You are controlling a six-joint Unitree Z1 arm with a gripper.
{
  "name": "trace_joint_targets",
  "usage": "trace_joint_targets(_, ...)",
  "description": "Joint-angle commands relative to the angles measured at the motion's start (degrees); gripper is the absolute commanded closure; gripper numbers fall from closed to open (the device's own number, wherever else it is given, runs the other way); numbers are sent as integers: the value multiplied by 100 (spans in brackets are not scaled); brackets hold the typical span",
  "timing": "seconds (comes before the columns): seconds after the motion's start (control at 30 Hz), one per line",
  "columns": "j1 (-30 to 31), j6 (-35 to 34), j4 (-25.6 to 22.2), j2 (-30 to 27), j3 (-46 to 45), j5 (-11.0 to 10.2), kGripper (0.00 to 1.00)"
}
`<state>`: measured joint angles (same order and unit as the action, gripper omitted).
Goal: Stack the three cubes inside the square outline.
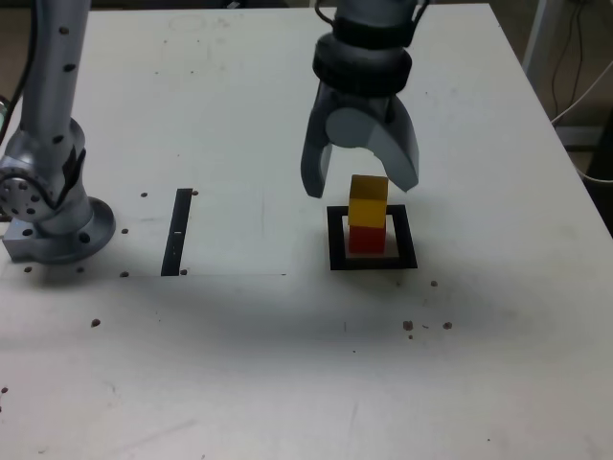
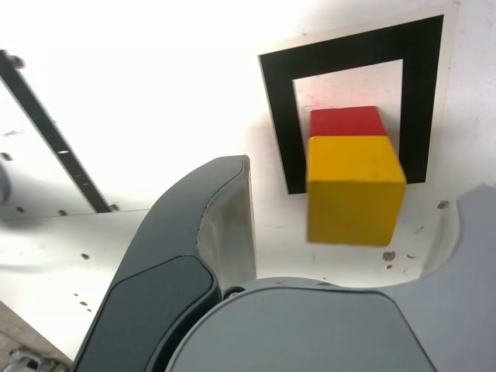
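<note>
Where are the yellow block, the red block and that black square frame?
yellow block [image 1: 368, 199], exterior view, its front face.
red block [image 1: 365, 239], exterior view, front face under the yellow one.
black square frame [image 1: 335, 240], exterior view, its left bar.

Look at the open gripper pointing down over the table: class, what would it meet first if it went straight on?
Probably the yellow cube, stacked on the red cube; the gripper hangs open just above it.
</note>
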<state>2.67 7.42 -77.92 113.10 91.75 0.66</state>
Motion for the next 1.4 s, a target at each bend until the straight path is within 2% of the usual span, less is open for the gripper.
trace_joint_targets(0.0,-12,-18,-24,-93,3,-23,1)
trace_joint_targets(0.27,-37,-30,-49,-193,-26,-61,1)
trace_joint_targets(0.4,-217,-5,-102,-221,-71,-146,1)
trace_joint_targets(0.57,-724,247,-134,-221,-126,-275,1)
trace_joint_targets(0.97,-2107,1185,-244,-79,130,-284,1)
trace_joint_targets(1.37,-3005,2022,-617,634,1189,-305,1)
